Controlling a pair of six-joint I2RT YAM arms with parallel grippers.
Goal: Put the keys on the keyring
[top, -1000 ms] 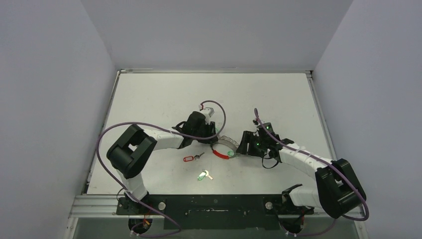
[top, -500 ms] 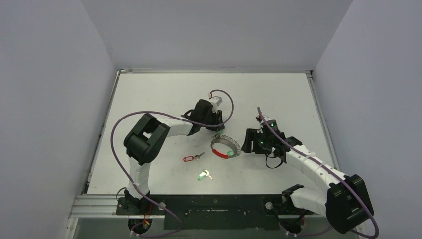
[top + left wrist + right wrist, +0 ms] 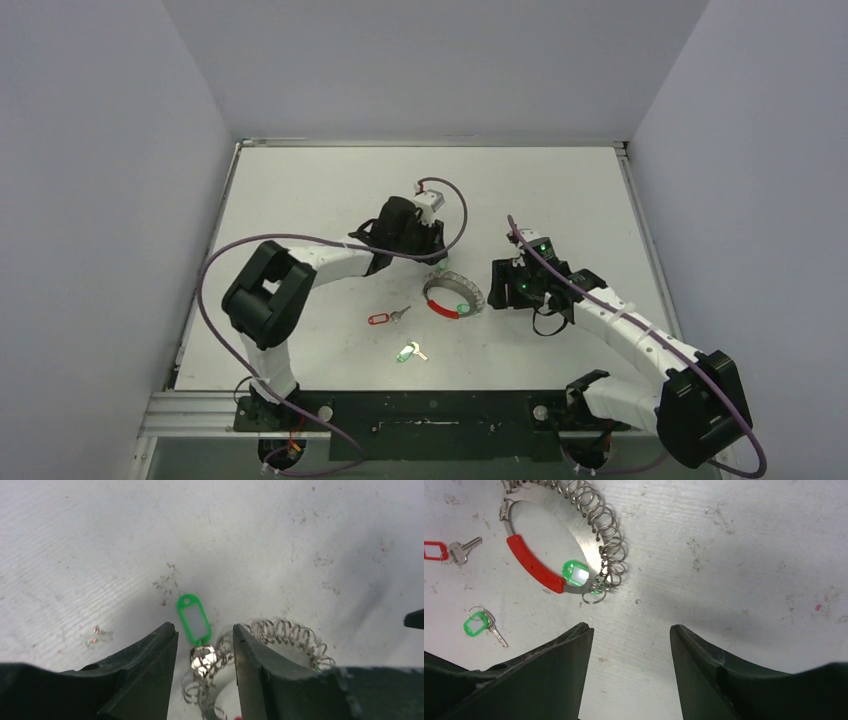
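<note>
The keyring [image 3: 452,296] lies mid-table, with a red arc [image 3: 534,565] and a fringe of silver loops [image 3: 282,631]. One green-tagged key [image 3: 575,573] hangs on it by the arc. A second green-tagged key [image 3: 194,620] lies at the ring's far edge, its silver head among the loops. My left gripper [image 3: 204,628] stands open above and behind that head, clear of it. Two keys lie loose: a red-tagged one [image 3: 380,319] and a green-tagged one [image 3: 407,352]. My right gripper [image 3: 630,627] is open and empty, just right of the ring.
White table with grey walls on three sides. Both arms' purple cables loop above the table near the wrists. The left arm's forearm [image 3: 330,262] stretches across the table left of the ring.
My left gripper has drawn back from the ring toward the far side. The right gripper has backed slightly to the right. The ring now shows whole from above.
</note>
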